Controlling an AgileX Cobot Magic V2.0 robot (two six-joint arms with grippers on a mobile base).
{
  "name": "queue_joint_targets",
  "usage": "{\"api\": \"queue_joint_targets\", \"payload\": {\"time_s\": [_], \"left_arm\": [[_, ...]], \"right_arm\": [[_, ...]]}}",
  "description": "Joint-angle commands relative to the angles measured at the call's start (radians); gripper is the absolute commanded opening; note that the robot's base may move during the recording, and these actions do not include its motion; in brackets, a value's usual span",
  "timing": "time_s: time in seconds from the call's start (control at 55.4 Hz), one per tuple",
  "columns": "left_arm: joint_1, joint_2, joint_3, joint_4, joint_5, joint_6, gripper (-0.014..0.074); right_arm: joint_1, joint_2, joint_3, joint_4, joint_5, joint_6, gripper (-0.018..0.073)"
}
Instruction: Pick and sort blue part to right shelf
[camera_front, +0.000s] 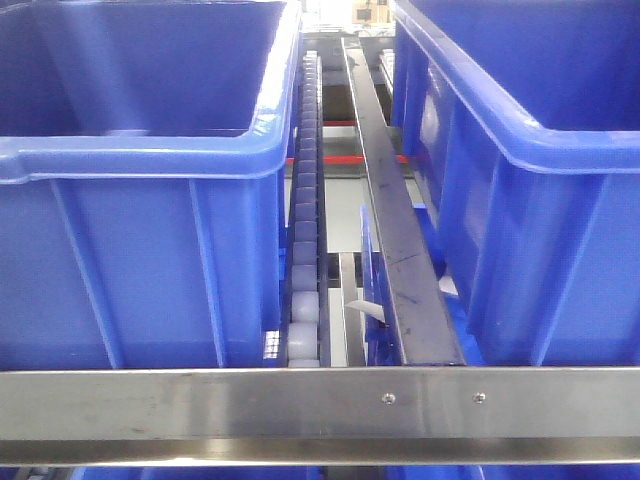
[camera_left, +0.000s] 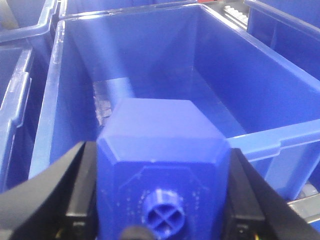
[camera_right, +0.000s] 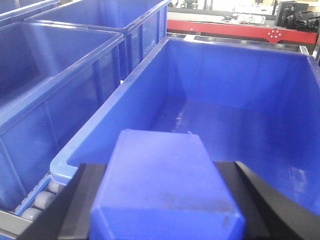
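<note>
Left gripper (camera_left: 162, 192) clamps a faceted blue part (camera_left: 160, 145) while right gripper (camera_right: 162, 202) clamps a smooth blue block (camera_right: 162, 180).

The bins (camera_front: 140, 260) are moulded in glossy blue plastic; the front rail (camera_front: 200, 405) is finished in brushed steel.

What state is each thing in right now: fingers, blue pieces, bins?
Left fingers: shut on left blue part.
Right fingers: shut on right blue part.
Left bin: visible floor bare.
Right bin: visible floor bare.
Roller track: nothing on it.
</note>
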Motion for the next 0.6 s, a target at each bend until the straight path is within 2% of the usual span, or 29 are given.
{"api": "queue_joint_targets", "payload": {"time_s": [0.0, 0.181, 0.325, 0.451, 0.578], "left_arm": [[0.0, 0.002, -0.028, -0.007, -0.102, -0.007, 0.0321], [0.0, 0.091, -0.116, -0.007, -0.114, 0.004, 0.0321], [0.0, 0.32, -0.287, -0.012, -0.058, 0.004, 0.0321], [0.0, 0.551, -0.438, -0.06, 0.008, 0.004, 0.0321], [0.0, 0.761, -0.538, -0.092, 0.01, 0.004, 0.0321]], "right_arm": [[-0.004, 0.015, -0.026, -0.023, -0.095, -0.005, 0.0279], [-0.004, 0.015, -0.026, -0.023, -0.095, -0.005, 0.0279], [-0.004, 0.015, -0.026, -0.023, -0.095, -0.005, 0.0279], [-0.004, 0.015, -0.026, -0.023, -0.119, -0.005, 0.0279], [-0.004, 0.015, -0.026, -0.023, -0.12, -0.005, 0.0279]]}}
